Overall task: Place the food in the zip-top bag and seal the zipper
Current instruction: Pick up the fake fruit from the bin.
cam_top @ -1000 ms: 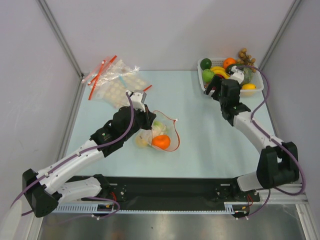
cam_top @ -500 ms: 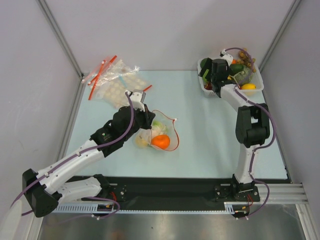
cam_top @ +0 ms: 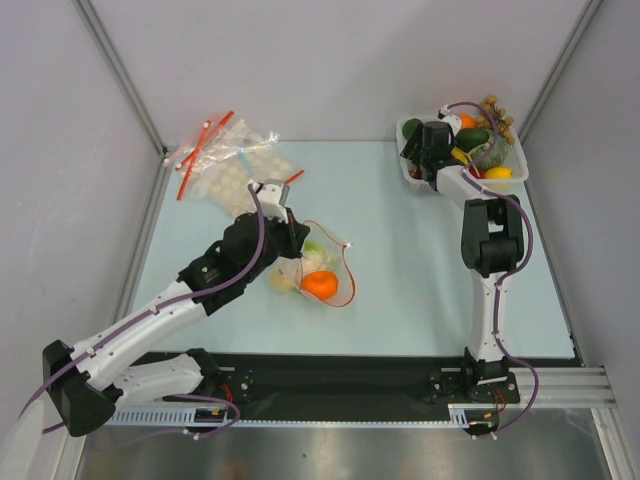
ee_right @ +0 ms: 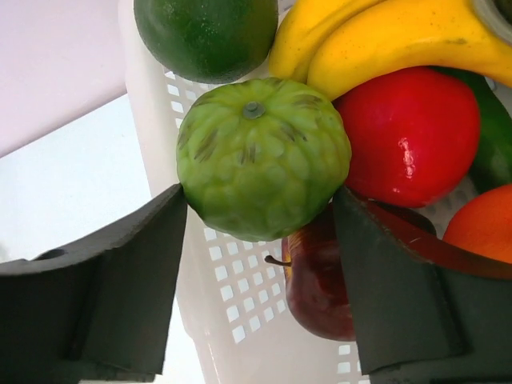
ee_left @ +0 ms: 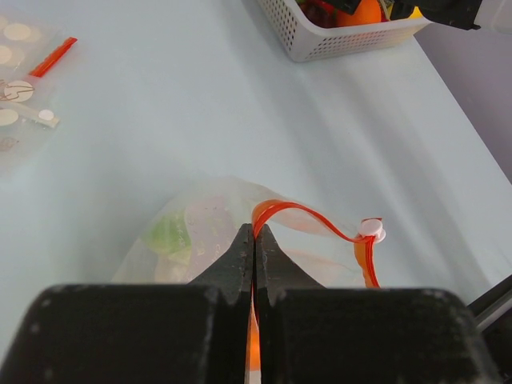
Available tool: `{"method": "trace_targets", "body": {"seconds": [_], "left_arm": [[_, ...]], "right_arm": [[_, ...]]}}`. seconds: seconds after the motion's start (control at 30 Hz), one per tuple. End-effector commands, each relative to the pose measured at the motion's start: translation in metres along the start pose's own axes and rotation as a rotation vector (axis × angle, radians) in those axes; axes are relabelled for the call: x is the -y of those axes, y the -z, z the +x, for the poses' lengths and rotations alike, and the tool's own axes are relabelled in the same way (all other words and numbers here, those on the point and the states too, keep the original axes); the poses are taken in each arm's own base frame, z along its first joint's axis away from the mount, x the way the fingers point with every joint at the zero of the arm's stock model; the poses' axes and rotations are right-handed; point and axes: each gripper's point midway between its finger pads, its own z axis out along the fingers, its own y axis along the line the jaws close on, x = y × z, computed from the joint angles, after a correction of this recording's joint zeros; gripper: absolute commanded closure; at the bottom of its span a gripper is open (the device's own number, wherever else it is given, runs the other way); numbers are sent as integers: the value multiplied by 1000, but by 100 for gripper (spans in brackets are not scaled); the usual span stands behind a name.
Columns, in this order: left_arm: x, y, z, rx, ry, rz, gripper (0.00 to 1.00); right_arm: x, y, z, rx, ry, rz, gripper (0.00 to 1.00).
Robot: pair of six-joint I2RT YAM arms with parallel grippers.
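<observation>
The clear zip-top bag [cam_top: 325,268] lies mid-table, holding an orange [cam_top: 320,285], a green piece and pale pieces. My left gripper [cam_top: 291,233] is shut on its red-orange zipper [ee_left: 308,214], pinching the strip at the left side of the mouth [ee_left: 254,236]. The white slider [ee_left: 370,229] sits at the strip's right end. My right gripper [cam_top: 424,152] is in the white basket [cam_top: 410,180], jaws open on either side of a bumpy green round fruit [ee_right: 260,160]. A dark green fruit [ee_right: 206,32], bananas [ee_right: 384,40], a red piece [ee_right: 408,136] and an apple [ee_right: 320,280] surround it.
Crinkled disc-dotted bags with red strips [cam_top: 225,165] lie at the back left, also in the left wrist view [ee_left: 20,104]. The basket stands at the back right corner, near the frame post [cam_top: 560,70]. Grey walls close in the table on both sides.
My right arm has swung from beside the basket down into it, and its jaws now straddle the green fruit. My left gripper stays shut on the zipper; the bag barely shifted.
</observation>
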Motion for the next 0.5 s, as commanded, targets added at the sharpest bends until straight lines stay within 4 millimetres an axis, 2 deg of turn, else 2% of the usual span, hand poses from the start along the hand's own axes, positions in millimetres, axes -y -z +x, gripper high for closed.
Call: {"method": "trace_targets", "body": {"seconds": [0.0, 0.07, 0.13, 0.2, 0.23, 0.3, 0.33, 0.4, 0.47], "left_arm": [[7, 1, -17, 46, 11, 26, 100], [6, 1, -16, 47, 10, 23, 100], [5, 1, -17, 50, 9, 19, 99], [4, 1, -17, 52, 8, 12, 100], [3, 0, -17, 51, 5, 10, 100], [3, 1, -17, 49, 5, 9, 100], [4, 0, -17, 49, 5, 10, 100], [5, 0, -17, 48, 5, 15, 100], [4, 0, -16, 46, 4, 14, 100]], "right_arm": [[-8, 13, -30, 44, 8, -31, 30], [-11, 20, -32, 48, 33, -40, 35], [-15, 34, -47, 74, 62, -48, 36], [-17, 44, -50, 82, 87, -48, 36], [-21, 54, -61, 106, 102, -56, 36], [-23, 65, -62, 111, 123, -55, 36], [-30, 78, -73, 134, 128, -72, 36], [-33, 89, -68, 126, 135, -81, 37], [-41, 107, -77, 143, 130, -108, 37]]}}
